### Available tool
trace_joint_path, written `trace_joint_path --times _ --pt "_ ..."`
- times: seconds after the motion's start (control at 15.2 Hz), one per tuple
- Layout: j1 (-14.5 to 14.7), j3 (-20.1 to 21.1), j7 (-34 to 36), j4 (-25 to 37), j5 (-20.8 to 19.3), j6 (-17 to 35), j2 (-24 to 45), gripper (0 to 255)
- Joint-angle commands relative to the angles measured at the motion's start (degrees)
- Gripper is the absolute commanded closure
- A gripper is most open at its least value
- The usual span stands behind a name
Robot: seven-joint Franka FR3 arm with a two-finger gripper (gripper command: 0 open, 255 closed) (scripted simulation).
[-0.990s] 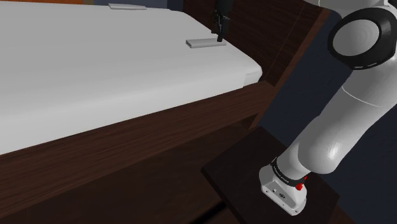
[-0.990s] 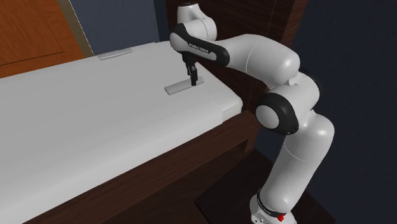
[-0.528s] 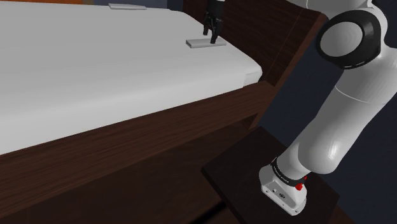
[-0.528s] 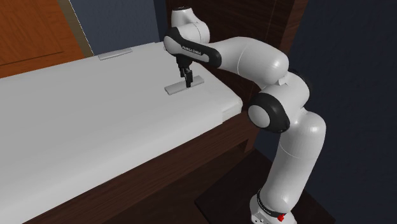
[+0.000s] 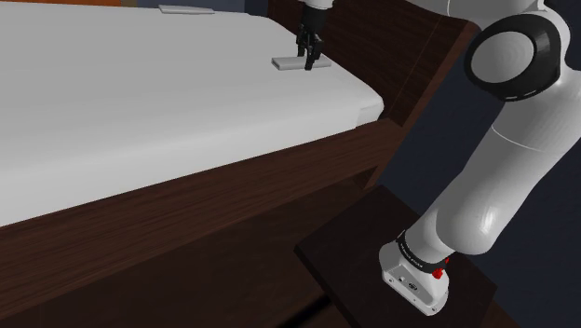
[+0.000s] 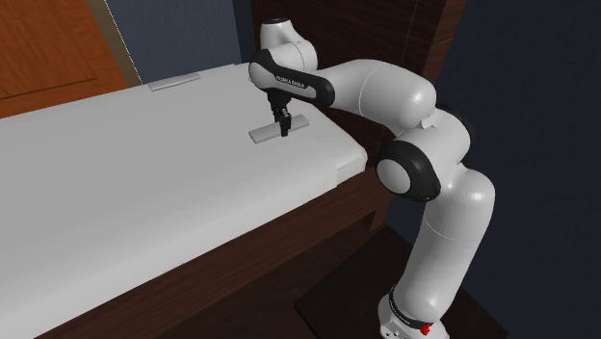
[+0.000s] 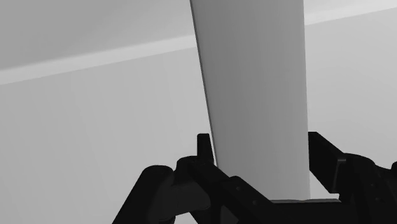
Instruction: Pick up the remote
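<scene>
While fingers (image 7: 326, 159) straddle it, grey remote (image 7: 254, 95) — flat on white bed (image 5: 140, 84)

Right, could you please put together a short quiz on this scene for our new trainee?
1. True or false: the remote lies on the floor.
2. Where is the claw? A) down at the remote; B) over the flat grey thing at the mattress's far edge; C) beside the stand.
3. What colour is the bed frame under the mattress?

Key: 1. False, it lies on the mattress near a corner. 2. A. 3. Dark brown.
</scene>
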Motion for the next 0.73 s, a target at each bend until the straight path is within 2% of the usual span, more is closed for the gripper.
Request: trace_joint_path --times 0.0,0.33,0.66 --pt "-0.03 -0.03 0.0 -0.08 -0.01 0.02 0.06 255" --pt "0.05 0.02 0.13 -0.09 -0.02 -0.03 0.0 255" --pt "-0.1 -0.03 0.04 4.96 0.13 -4.23 0.86 255"
